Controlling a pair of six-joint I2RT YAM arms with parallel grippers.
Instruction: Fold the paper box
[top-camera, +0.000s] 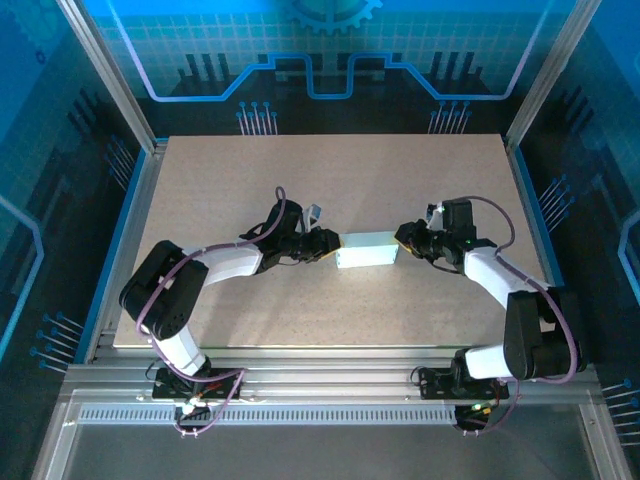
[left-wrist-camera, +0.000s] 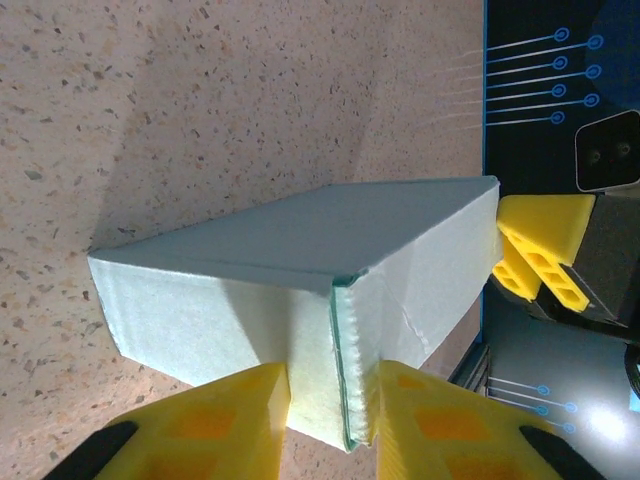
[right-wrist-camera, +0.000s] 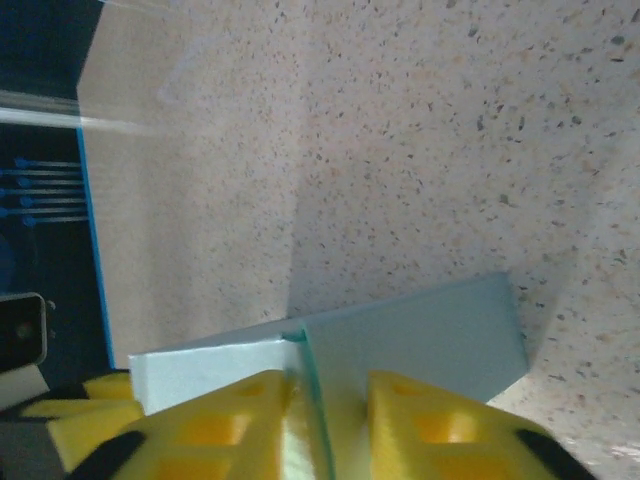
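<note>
A small rectangular paper box (top-camera: 367, 250) of pale mint-blue thin card is held up above the middle of the speckled beige tabletop (top-camera: 300, 180), its long side running left to right between my two arms. The black left gripper (top-camera: 328, 245) meets its left end and the black right gripper (top-camera: 405, 240) meets its right end.

In the left wrist view, the left gripper (left-wrist-camera: 333, 400) has its yellow plastic fingers (left-wrist-camera: 220, 420) pressed on either side of the near end of the box (left-wrist-camera: 300, 230), clamped on the card. In the right wrist view, the right gripper (right-wrist-camera: 325, 400) likewise pinches a raised seam edge at its end of the box (right-wrist-camera: 420, 340).
</note>
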